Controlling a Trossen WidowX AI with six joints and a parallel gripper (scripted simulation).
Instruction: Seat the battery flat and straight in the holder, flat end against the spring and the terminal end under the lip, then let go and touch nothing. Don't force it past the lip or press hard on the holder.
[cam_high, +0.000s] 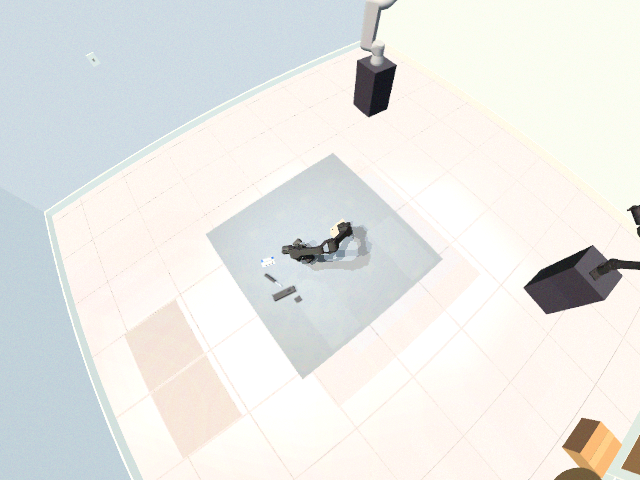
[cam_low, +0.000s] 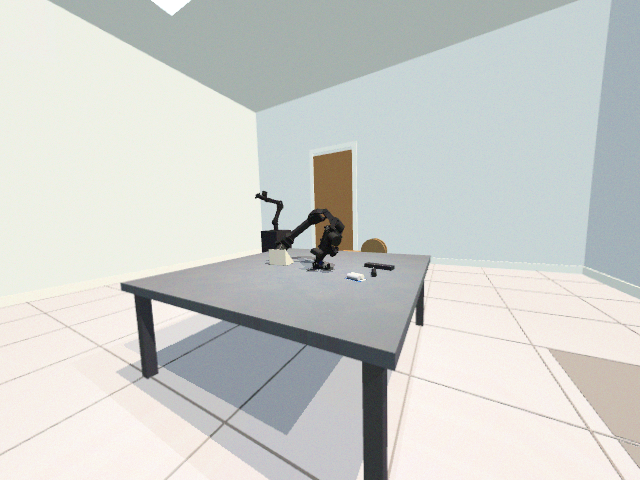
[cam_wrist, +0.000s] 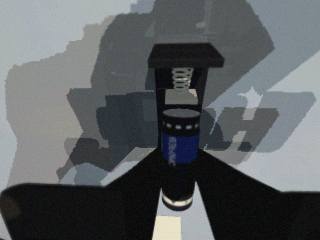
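My gripper (cam_wrist: 177, 153) is shut on the battery (cam_wrist: 180, 146), gripping it by its sides in the wrist view. The battery is blue and black. Its grey flat end faces up the picture toward the spring (cam_wrist: 182, 80), and its silver-ringed end is nearer the camera. The dark holder (cam_wrist: 186, 56) lies beyond and beneath, roughly in line with the battery, with a pale plate at the spring's near end. The battery's flat end shows short of that plate. The holder's lip end is hidden by battery and fingers. Height and contact cannot be told.
On the table (cam_high: 330, 180) (cam_low: 232, 294) are a white and blue item (cam_high: 267, 261) (cam_low: 355, 276), a dark-handled tool (cam_high: 270, 278) (cam_low: 373, 272), a long dark bar (cam_high: 283, 293) (cam_low: 378, 266) and a small dark block (cam_high: 297, 298). A cream block (cam_low: 280, 257) stands at the arm's base.
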